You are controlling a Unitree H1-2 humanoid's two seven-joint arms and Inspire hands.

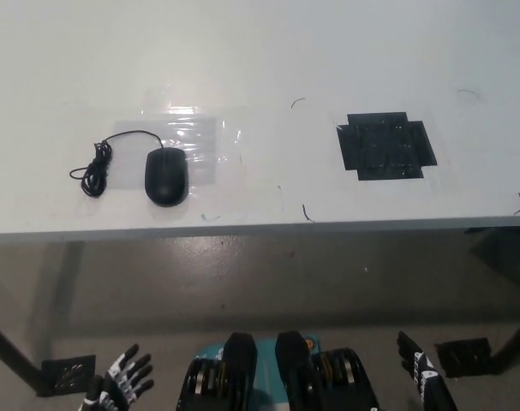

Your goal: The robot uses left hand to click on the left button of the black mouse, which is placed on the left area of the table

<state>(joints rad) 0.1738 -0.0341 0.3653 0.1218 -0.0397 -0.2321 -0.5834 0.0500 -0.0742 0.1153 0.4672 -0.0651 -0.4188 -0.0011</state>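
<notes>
A black mouse lies on the left part of the white table, on a clear taped film patch. Its thin black cable is coiled to its left. My left hand hangs low at the bottom left, below the table's front edge and far from the mouse, with its fingers spread and nothing in it. My right hand rests at the bottom right, also under the table level, fingers apart and holding nothing.
A black taped patch marks the table's right half. Short dark marks sit near the table's front edge. Below the edge, grey floor and table legs show.
</notes>
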